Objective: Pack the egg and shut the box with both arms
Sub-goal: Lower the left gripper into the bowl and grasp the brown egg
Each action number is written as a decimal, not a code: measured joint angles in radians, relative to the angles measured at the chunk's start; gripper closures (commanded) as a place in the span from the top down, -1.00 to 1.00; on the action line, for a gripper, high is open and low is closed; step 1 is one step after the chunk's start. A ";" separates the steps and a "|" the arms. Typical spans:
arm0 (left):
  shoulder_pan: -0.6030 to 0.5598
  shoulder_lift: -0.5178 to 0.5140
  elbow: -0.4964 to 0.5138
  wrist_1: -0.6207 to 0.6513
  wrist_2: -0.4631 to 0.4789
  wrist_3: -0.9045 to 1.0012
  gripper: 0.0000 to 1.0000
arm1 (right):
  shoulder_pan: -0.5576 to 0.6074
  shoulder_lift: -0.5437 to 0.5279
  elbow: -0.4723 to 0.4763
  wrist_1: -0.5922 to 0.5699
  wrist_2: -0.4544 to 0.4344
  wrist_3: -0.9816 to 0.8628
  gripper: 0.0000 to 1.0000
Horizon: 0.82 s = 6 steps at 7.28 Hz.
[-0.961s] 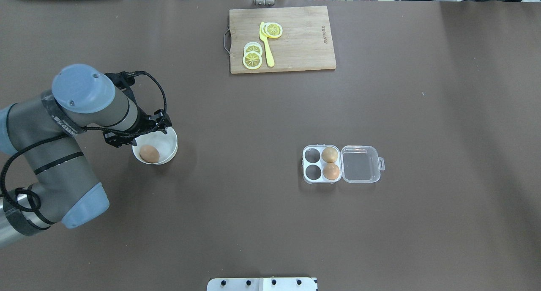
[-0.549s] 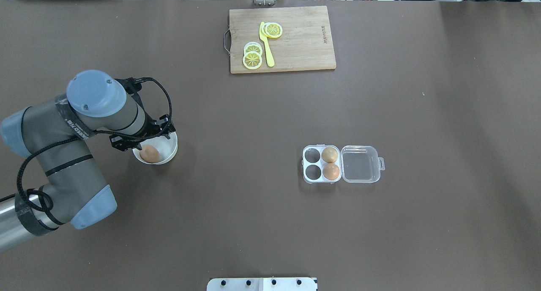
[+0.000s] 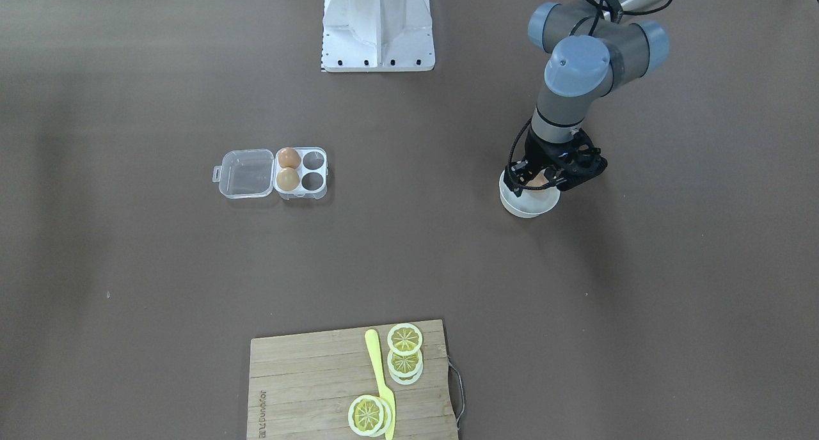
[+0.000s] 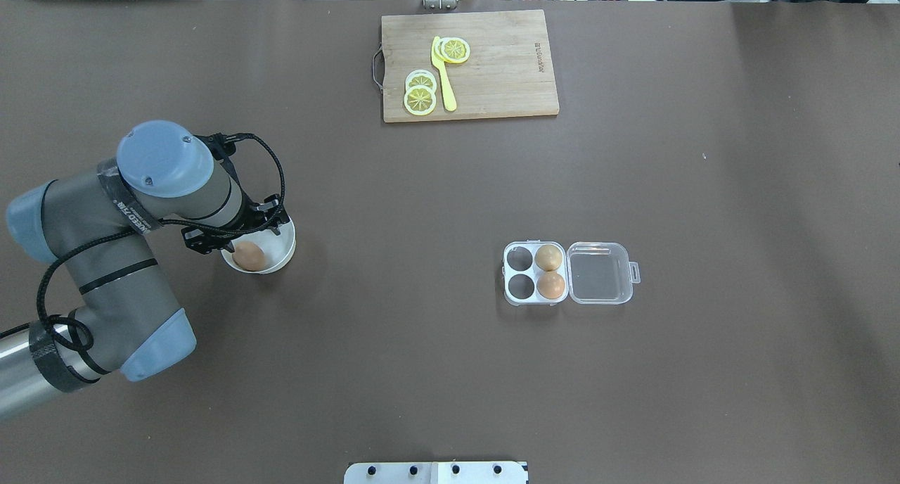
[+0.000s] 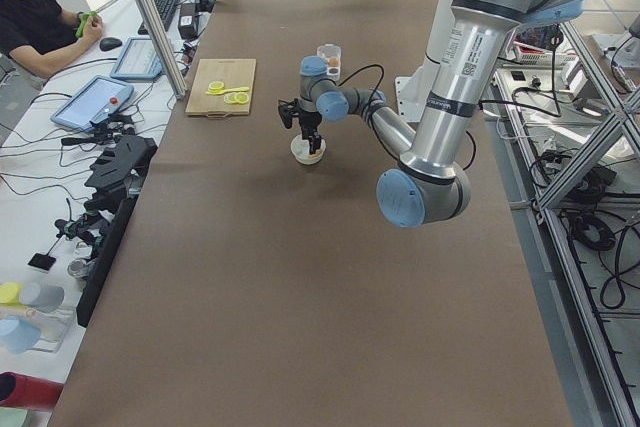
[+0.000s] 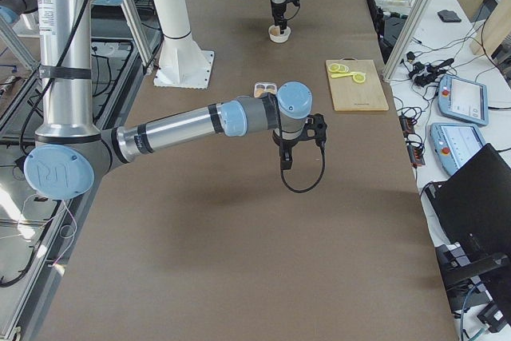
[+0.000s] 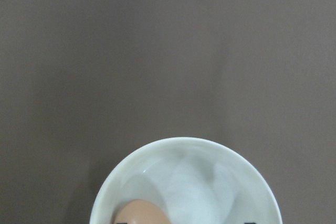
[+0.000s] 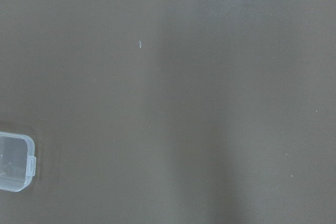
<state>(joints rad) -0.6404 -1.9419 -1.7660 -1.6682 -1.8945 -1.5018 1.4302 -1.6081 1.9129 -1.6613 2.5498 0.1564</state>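
An orange-brown egg (image 4: 249, 257) lies in a round white bowl (image 4: 281, 245) at the table's left. My left gripper (image 4: 238, 238) hangs over the bowl's far-left part, open, with its fingertips (image 7: 249, 222) wide apart at the rim and the egg (image 7: 142, 212) between them. The clear box (image 4: 513, 273) stands right of centre with its lid (image 4: 598, 273) laid open to the right. Two eggs (image 4: 549, 257) fill its right cells; the two left cells are empty. My right gripper (image 6: 286, 157) shows in the exterior right view, above the table, and I cannot tell its state.
A wooden cutting board (image 4: 506, 62) with lemon slices (image 4: 420, 98) and a yellow knife (image 4: 443, 83) lies at the far middle edge. A person (image 5: 35, 17) sits at a desk beyond the table's far side. Bare brown tabletop lies between bowl and box.
My left arm has lowered its gripper a little over the bowl, where it partly covers the egg. The box and its eggs have not moved.
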 measured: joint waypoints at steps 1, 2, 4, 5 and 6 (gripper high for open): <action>0.003 0.000 0.006 0.000 0.000 0.000 0.59 | 0.000 0.000 0.000 0.000 0.000 0.000 1.00; 0.006 -0.002 0.012 0.001 0.000 0.000 0.59 | 0.000 0.000 0.000 0.000 0.001 0.000 1.00; 0.014 -0.004 0.019 0.000 0.000 0.000 0.59 | -0.001 -0.001 0.001 0.000 0.001 0.000 1.00; 0.019 -0.004 0.021 0.000 0.001 -0.001 0.59 | -0.001 -0.001 0.001 0.000 0.001 0.000 1.00; 0.023 -0.005 0.021 -0.001 0.000 -0.001 0.58 | -0.001 0.000 0.001 0.000 0.001 0.000 1.00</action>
<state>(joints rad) -0.6169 -1.9465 -1.7447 -1.6688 -1.8940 -1.5031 1.4297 -1.6086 1.9143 -1.6613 2.5510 0.1565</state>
